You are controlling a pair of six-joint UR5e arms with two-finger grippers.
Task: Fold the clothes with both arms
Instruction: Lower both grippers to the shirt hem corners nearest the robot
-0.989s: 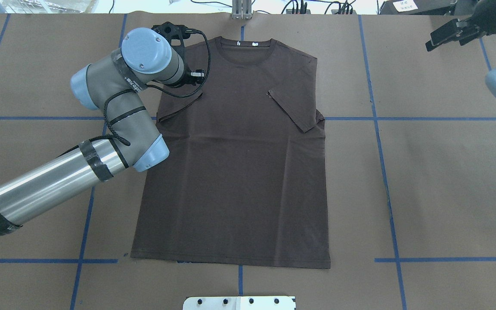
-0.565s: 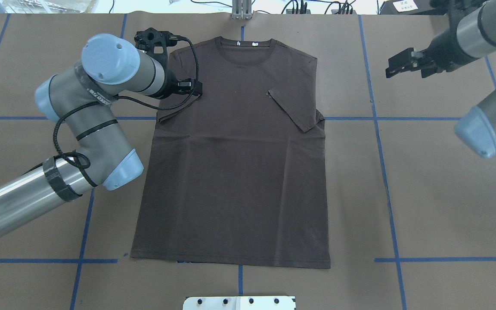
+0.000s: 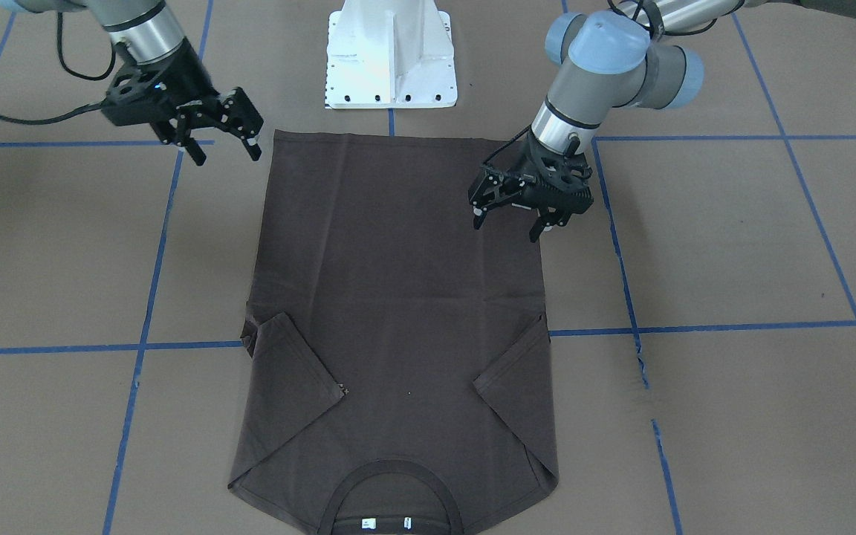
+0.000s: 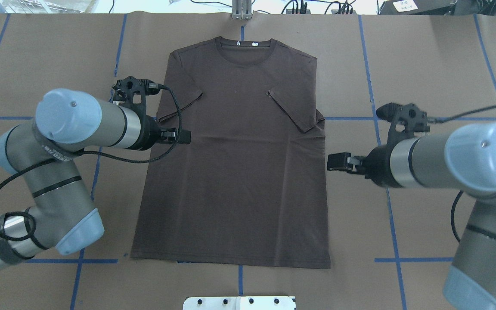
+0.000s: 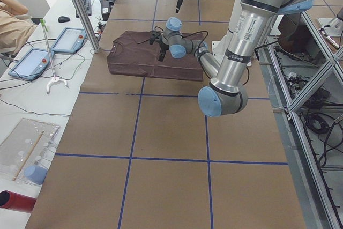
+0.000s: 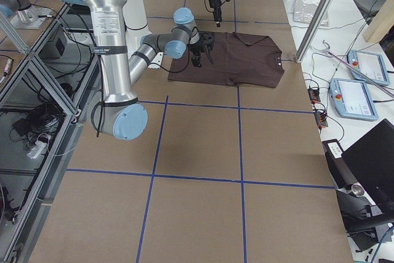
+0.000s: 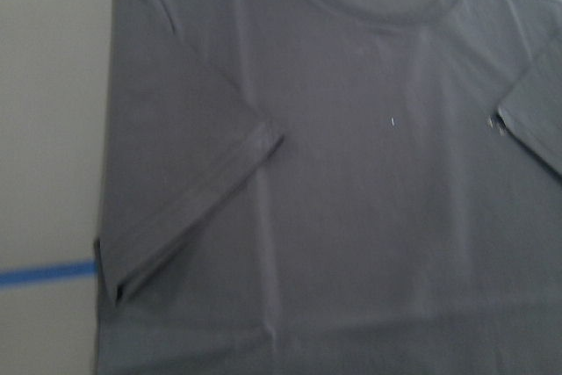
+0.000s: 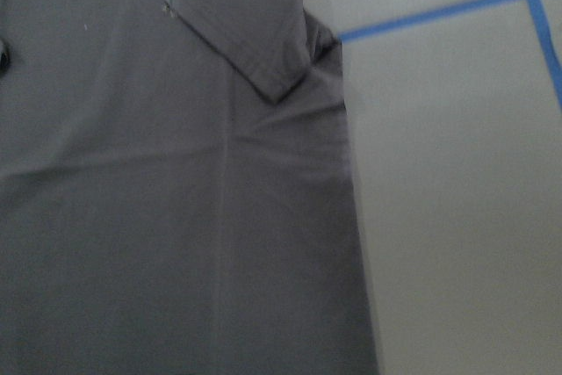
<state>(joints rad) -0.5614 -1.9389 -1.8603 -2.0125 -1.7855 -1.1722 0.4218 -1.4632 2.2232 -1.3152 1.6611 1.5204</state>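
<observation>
Table paper (image 4: 424, 64) is being lit evenly, brightly from above; only faint shadows are being cast. T-shirt (image 7: 351, 217) is being rendered soft, washed-out in both wrist views.

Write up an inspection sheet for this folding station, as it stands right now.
Surface: table covered in brown paper with a blue tape grid; flat.
Job's things: dark brown T-shirt lies face up, collar away from the robot, both sleeves folded in over the chest, body not yet folded.
Clutter: nothing seen on the paper.
Grippers: left gripper open, empty, over the shirt's side edge; right gripper open, empty, raised near the other side.
Cables: black cables loop from both wrists, hanging free.
Surroundings: white pedestal base at the robot's end; tablets and wires on a side bench; metal framing.
</observation>
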